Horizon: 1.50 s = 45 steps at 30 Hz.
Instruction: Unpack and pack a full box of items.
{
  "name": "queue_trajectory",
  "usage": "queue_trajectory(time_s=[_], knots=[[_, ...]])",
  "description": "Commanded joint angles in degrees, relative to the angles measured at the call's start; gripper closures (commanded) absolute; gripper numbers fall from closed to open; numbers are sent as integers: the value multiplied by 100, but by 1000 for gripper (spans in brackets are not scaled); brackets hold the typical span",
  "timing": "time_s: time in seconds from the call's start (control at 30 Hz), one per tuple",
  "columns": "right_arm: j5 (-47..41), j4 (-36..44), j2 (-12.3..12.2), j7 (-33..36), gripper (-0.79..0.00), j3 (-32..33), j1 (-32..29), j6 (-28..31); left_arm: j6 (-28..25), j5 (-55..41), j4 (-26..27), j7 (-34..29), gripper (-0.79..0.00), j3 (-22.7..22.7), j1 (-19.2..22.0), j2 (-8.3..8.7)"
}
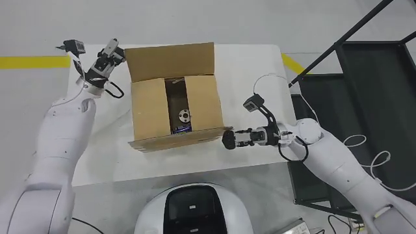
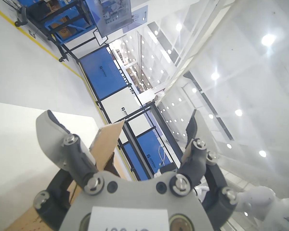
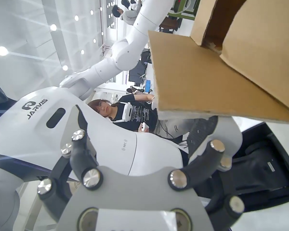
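Left fingers [image 2: 51,131] spread by box [image 1: 153,107], right fingers [image 3: 204,135] spread at its front flap [image 3: 195,85], black rack [image 1: 370,91] beside table [image 1: 253,71].

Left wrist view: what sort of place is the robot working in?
Likely a large robotics lab or workshop hall: blue partition panels, a yellow floor line, and rows of ceiling spotlights high overhead.

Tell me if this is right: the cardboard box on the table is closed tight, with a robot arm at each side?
Not closed: the top view shows the cardboard box with its far flap up and a gap between the side flaps, items visible inside. An arm is at each side, left gripper and right gripper.
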<state>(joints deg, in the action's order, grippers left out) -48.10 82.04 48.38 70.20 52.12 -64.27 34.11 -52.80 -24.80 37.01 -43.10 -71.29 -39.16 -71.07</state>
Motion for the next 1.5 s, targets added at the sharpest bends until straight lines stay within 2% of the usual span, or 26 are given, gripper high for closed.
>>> queue_trajectory(time_s=[0.0,0.13,0.4,0.53,0.7,0.97,1.2,1.47], knots=[[-57,-48,44,-38,-785,-26,90,38,0,-275,346,-397,-785,-144,-230,78],[100,-212,118,-200,-785,-60,255,199,249,-691,1087,-1086,-785,-411,-692,234],[568,-689,277,-584,-785,-283,628,582,893,-733,2800,-1732,-785,-872,-1718,560],[764,-910,354,-744,-785,-403,802,742,1157,-670,3276,-1996,-785,-1041,-2097,703],[875,-1122,438,-933,-785,-493,998,931,1335,-460,3489,-2173,-785,-1109,-2333,846],[1038,-1583,643,-1032,-785,-702,1470,1029,1333,87,3569,-2172,-785,-976,-2453,1045],[1116,-2005,882,-961,-785,-968,1875,958,1205,366,3586,-2043,-785,-807,-2501,1225],[1074,-2679,1208,-778,-785,-1262,2390,621,1050,388,3602,-1888,-785,-668,-2525,1426]])
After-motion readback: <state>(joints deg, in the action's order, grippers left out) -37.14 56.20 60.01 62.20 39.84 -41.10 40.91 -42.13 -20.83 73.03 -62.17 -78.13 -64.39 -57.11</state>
